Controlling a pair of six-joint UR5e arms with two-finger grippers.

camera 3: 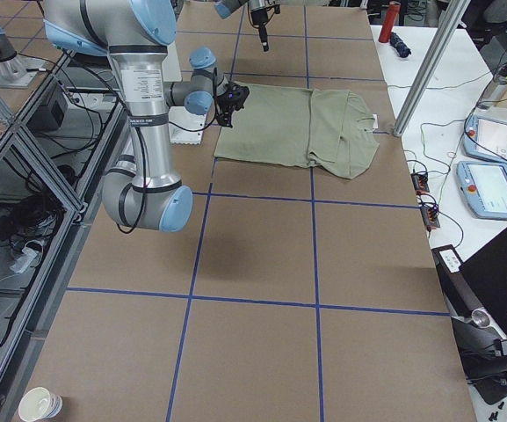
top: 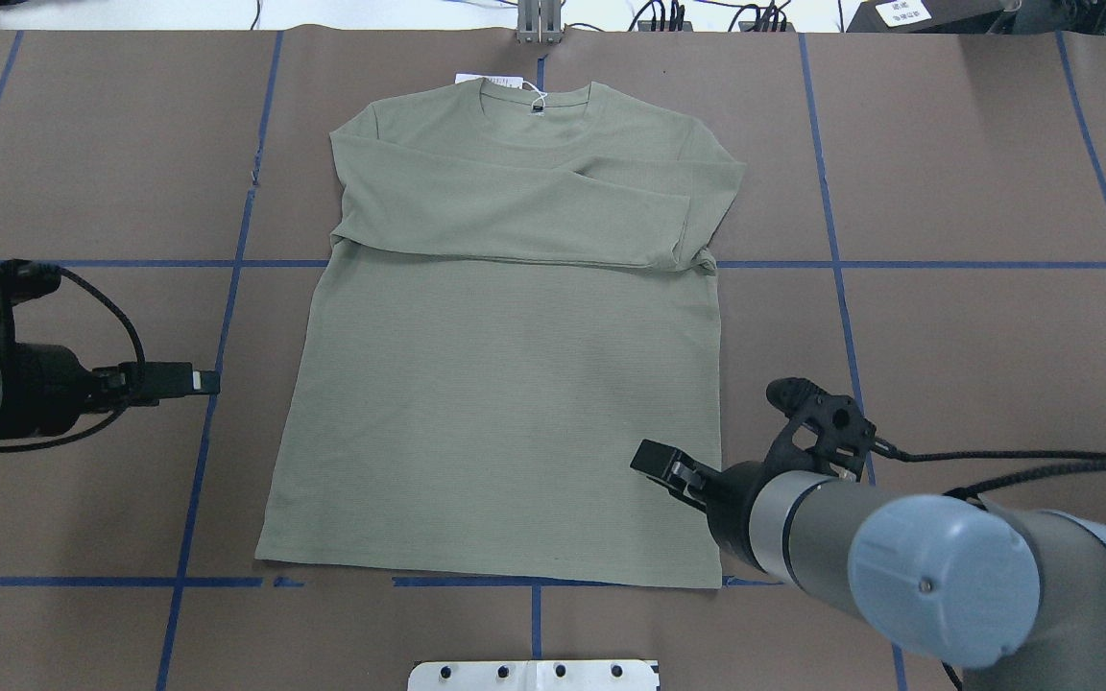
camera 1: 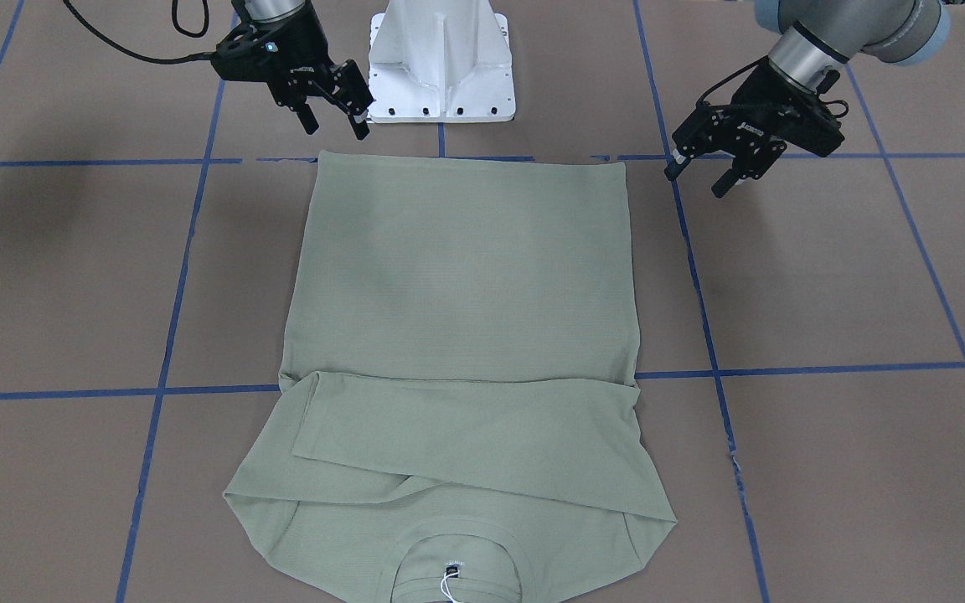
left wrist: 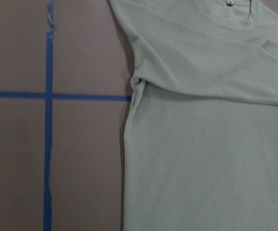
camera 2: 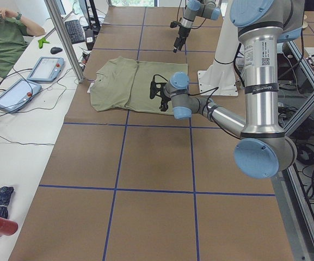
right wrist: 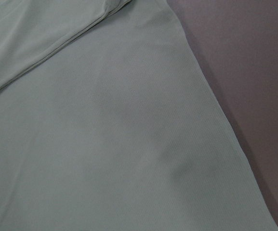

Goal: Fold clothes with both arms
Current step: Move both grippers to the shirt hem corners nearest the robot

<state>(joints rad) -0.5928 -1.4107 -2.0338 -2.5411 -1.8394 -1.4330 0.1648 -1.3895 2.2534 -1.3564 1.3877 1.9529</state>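
The pale green long-sleeved shirt (camera 1: 466, 285) (top: 505, 403) lies flat on the brown table, its hem toward the robot's base. Both sleeves (top: 515, 206) are folded across the chest. A white hang tag (top: 491, 79) lies by the collar (camera 1: 456, 559). My left gripper (camera 1: 696, 180) (top: 203, 382) hovers open just off the shirt's side edge, near the hem, holding nothing. Over the opposite hem corner hangs my right gripper (camera 1: 333, 127) (top: 654, 459), open too and empty. The left wrist view looks down on the shirt (left wrist: 211, 144) at its armpit edge; the right wrist view shows mostly plain shirt (right wrist: 105, 144).
The white pedestal base (camera 1: 441, 75) stands just behind the hem. Blue tape lines (top: 227, 317) grid the brown table. A side bench with tablets (camera 2: 45, 68) and a seated person (camera 2: 4, 38) runs along the far edge. A paper cup (camera 3: 40, 404) stands on the table.
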